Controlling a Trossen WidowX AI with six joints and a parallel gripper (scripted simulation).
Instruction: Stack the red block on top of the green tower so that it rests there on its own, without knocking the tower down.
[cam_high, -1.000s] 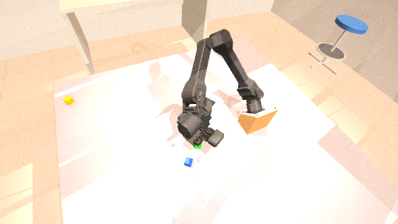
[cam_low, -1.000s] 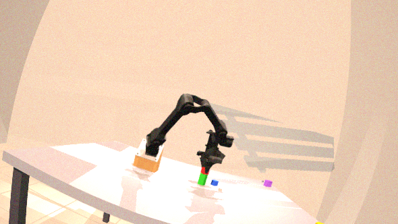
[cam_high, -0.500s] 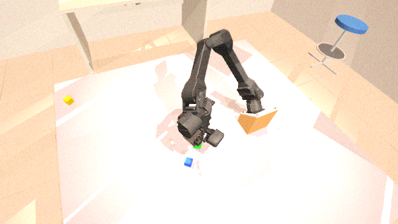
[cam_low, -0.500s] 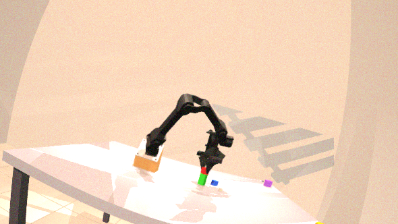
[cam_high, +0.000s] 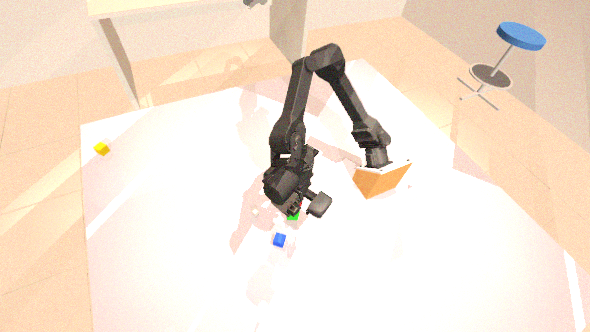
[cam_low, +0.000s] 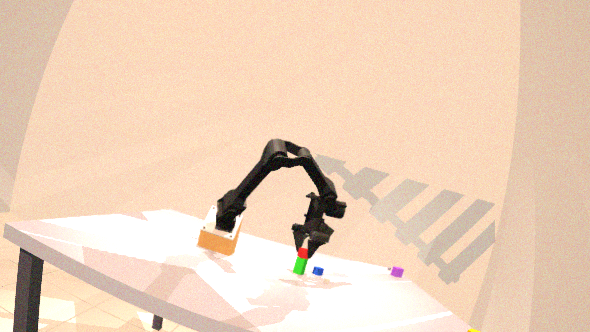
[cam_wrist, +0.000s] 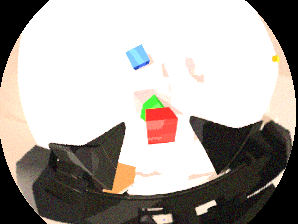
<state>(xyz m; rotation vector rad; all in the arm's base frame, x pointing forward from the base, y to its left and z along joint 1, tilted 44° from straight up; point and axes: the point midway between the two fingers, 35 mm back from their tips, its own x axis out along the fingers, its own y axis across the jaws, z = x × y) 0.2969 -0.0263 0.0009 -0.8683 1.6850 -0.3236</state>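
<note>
The red block (cam_low: 302, 252) (cam_wrist: 160, 125) sits on top of the green tower (cam_low: 299, 265) (cam_wrist: 152, 106) (cam_high: 292, 216) near the middle of the white table. In the top view the red block is almost hidden behind the gripper. My gripper (cam_low: 305, 246) (cam_wrist: 158, 121) (cam_high: 298, 205) is open, its fingers spread on either side of the red block and apart from it. The tower stands upright.
A blue block (cam_high: 279, 239) (cam_low: 317, 271) (cam_wrist: 137, 56) lies just beside the tower. A yellow block (cam_high: 101, 148) lies at the far left of the table (cam_high: 410, 270), a purple block (cam_low: 396, 271) near the table's right edge. The arm's orange base (cam_high: 381, 179) (cam_low: 218, 241) stands behind.
</note>
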